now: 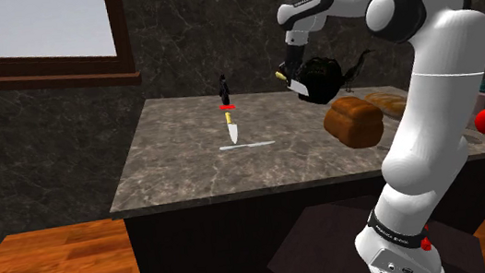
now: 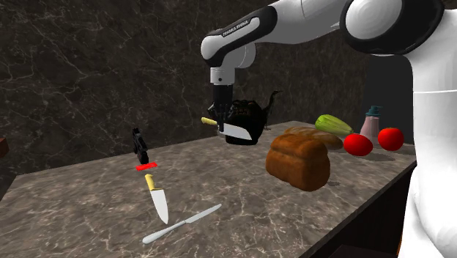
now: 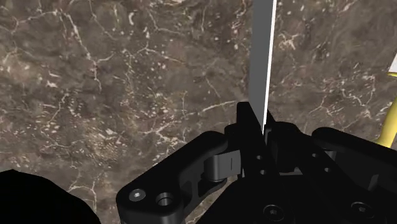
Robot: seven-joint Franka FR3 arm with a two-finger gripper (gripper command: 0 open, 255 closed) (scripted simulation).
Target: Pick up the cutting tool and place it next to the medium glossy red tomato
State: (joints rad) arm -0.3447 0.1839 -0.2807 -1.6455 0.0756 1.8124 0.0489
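Clamping a yellow-handled, white-bladed knife (image 2: 236, 133) tight between closed black jaws, aloft above the dark marbled table (image 2: 73, 212), close by a black teapot (image 2: 256, 117). Well apart from the two glossy red round tomatoes (image 2: 358, 144), with a brown bread loaf (image 2: 299, 161) between, toward the second exterior view's right.

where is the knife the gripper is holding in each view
shoulder view: held knife upper right of centre, in the air before the black teapot
second exterior view: near the centre, above the marbled countertop, before that teapot
wrist view: blade rising from the shut gripper
shared landmark: the countertop beneath it
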